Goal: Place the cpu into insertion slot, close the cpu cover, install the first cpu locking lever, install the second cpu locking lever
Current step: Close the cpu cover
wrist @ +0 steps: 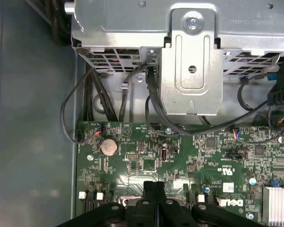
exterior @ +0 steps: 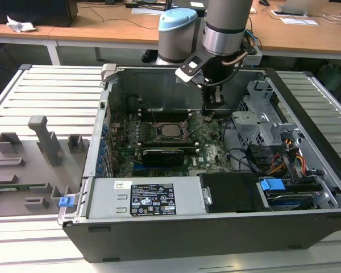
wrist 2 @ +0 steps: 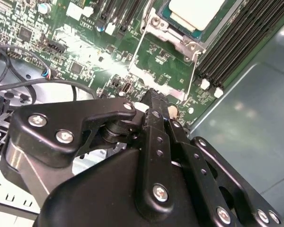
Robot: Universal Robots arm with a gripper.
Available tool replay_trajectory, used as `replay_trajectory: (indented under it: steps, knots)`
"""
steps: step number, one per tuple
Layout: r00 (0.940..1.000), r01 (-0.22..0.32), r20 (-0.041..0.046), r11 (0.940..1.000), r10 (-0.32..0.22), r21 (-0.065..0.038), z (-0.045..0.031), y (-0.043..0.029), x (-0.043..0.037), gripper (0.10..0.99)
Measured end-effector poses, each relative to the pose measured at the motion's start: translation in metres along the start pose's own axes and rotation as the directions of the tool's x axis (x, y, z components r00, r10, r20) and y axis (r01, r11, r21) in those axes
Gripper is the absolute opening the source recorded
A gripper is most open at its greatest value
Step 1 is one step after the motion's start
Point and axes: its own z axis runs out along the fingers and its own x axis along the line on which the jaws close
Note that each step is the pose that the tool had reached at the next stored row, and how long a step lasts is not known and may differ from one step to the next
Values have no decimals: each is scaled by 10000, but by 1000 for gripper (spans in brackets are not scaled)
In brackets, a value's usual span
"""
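open computer case [exterior: 159, 242], grey power supply [exterior: 148, 196] along its near edge. beyond that, green board [exterior: 210, 154]. cpu [exterior: 171, 130] seated in socket [exterior: 157, 132] mid-board, metal cover [wrist 2: 180, 37] lying down around it, thin wire levers [wrist 2: 136, 49] alongside. farther back, toward the exterior view's right, gripper [exterior: 215, 107] low over the board, fingers [wrist: 148, 189] pressed together, holding nothing.

Slatted table [exterior: 51, 85] carries an open computer case [exterior: 216, 230] and grey fixture [exterior: 23, 170].
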Motion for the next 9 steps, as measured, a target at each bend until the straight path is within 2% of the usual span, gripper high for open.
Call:
replay_trajectory:
  steps: [4,9]
  knots:
    - [10000,-1,3,10000,1,0,28,47,-2,106]
    - [10000,-1,3,10000,1,0,82,69,-3,106]
